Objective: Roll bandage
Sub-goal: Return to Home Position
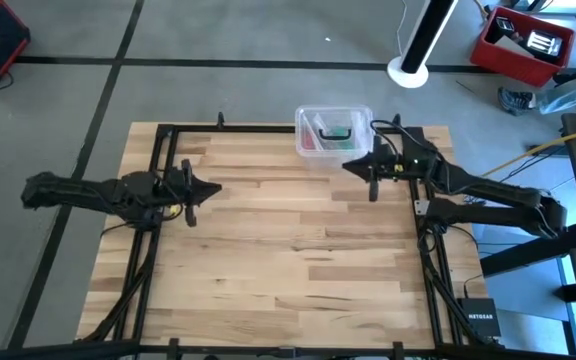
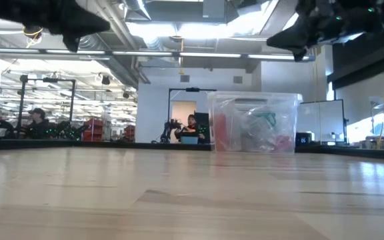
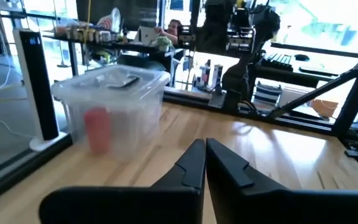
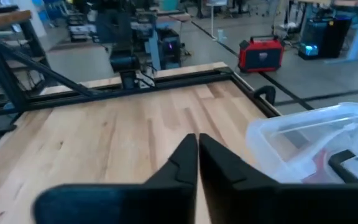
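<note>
Evidently done, both jaws hang pressed together over the counter (image 1: 288,260), as the bandage (image 1: 340,132) lies boxed in the far bin (image 1: 300,135).

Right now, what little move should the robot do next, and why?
Probably draw the right gripper back from the box, toward its own side. The box looks closed with the bandage inside. Both grippers are shut and empty, and the left gripper hangs well away from the box, so the job looks finished.
</note>
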You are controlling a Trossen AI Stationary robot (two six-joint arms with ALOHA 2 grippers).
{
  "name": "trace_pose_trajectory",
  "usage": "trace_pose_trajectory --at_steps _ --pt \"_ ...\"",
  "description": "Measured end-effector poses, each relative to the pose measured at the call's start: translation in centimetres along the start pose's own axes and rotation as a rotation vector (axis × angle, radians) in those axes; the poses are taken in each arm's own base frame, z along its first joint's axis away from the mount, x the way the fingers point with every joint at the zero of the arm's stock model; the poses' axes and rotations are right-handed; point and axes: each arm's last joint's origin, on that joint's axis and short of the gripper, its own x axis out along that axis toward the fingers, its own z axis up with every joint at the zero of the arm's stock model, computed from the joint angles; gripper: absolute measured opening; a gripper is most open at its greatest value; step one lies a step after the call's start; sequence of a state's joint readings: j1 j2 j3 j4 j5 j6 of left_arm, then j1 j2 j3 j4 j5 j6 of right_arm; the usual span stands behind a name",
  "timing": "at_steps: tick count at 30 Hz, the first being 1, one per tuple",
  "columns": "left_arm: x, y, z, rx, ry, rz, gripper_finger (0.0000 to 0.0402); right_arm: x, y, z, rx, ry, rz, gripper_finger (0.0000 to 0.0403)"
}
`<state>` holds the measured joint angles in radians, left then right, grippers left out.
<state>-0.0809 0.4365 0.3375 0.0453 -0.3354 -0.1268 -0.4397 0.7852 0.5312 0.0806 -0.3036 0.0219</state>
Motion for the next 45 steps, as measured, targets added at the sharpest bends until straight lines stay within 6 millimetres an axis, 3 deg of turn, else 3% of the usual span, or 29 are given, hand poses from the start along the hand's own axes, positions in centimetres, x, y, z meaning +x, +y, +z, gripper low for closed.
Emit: trace_pose_trajectory --at_steps 3,12,16,28,45 --pt "-0.3 0.3 -0.9 -0.031 -0.027 -0.001 0.0002 -0.8 0.2 -1.2 0.006 -0.039 0.005 0.0005" --pt "-0.6 0.8 -3.8 -0.052 -0.062 0.025 0.0002 -2.9 0.6 -5.9 0.069 -0.212 -0.025 0.0006" --pt "-0.7 1.0 -4.9 -0.082 -0.049 0.039 0.0003 -3.7 0.6 -7.4 0.117 -0.28 -0.116 0.0005" --pt "-0.8 1.3 -6.1 -0.108 -0.083 0.044 0.0005 -4.1 2.5 -10.7 0.166 -0.222 -0.126 0.0002" --pt "-2.1 1.7 -7.7 -0.084 -0.068 -0.011 0.0002 -4.3 3.8 -10.9 0.112 -0.203 0.05 0.0001"
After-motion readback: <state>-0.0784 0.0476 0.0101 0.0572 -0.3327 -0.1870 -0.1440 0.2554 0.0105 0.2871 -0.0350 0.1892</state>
